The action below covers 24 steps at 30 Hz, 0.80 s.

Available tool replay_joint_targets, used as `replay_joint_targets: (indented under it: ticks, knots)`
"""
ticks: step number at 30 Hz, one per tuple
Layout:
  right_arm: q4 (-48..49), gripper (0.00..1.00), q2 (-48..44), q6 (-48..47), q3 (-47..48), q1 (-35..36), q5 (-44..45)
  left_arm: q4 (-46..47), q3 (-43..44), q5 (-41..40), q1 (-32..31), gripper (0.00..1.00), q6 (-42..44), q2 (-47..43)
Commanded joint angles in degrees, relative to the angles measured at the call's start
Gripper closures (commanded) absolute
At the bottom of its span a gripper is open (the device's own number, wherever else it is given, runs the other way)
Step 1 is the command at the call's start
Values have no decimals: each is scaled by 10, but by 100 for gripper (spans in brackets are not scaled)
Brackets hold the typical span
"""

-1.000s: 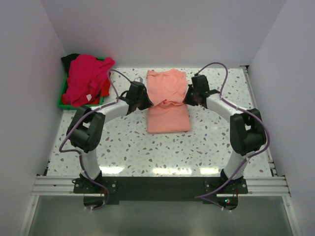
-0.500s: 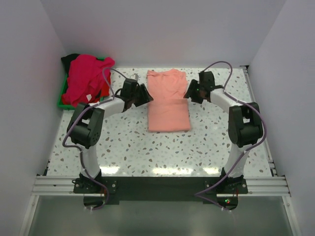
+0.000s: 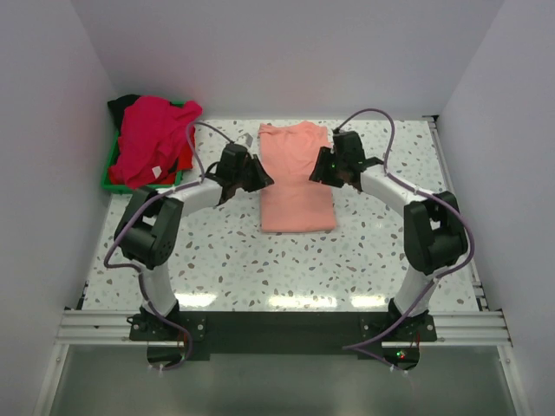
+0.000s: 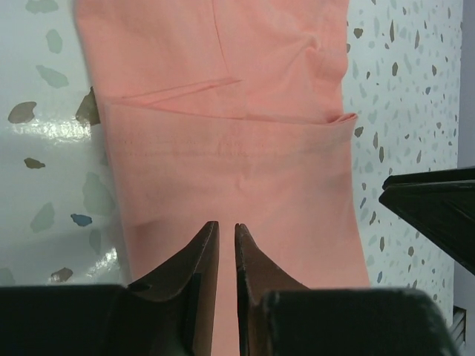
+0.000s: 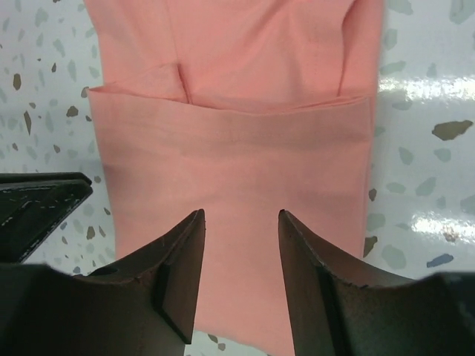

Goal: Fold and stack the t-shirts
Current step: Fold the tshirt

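Note:
A salmon-pink t-shirt [image 3: 297,186] lies folded flat in a long rectangle at the middle of the table, one folded layer over another [image 4: 237,148] [image 5: 237,141]. My left gripper [image 3: 253,173] hovers at its left edge; the jaws stand a narrow slit apart with nothing between them [image 4: 226,224]. At the shirt's right edge my right gripper [image 3: 321,169] is open and empty, pointing across the cloth [image 5: 239,213]. A heap of magenta-pink and red t-shirts [image 3: 152,139] with a black one [image 3: 126,102] fills the tray at the back left.
The green tray [image 3: 108,179] sits in the back left corner against the wall. White walls close the table on the left, back and right. A metal rail [image 3: 277,328] runs along the near edge by the arm bases.
Both grippers let go of the bunched middle of the salmon shirt, which now lies flat. They drew outward, then came back to its edges. The left jaws narrowed again.

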Motion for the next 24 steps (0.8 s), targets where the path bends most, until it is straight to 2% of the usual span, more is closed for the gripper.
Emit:
replay_joint_targets:
  ticks: [1,6,12,18,24]
  knots:
    - [15,53,35,-19,51,-3,3,35,38,14,2,81,-4,39]
    - [-27,62,126,-29,146,-14,6,9,98,0,7,81,4,98]
    - [-68,62,199,-39,205,-22,33,-22,129,-34,13,82,-2,153]
    - [-69,61,225,-36,193,-22,55,-21,84,-63,13,83,-31,141]
    - [-60,59,210,-36,159,-19,57,-21,46,-75,13,83,-43,121]
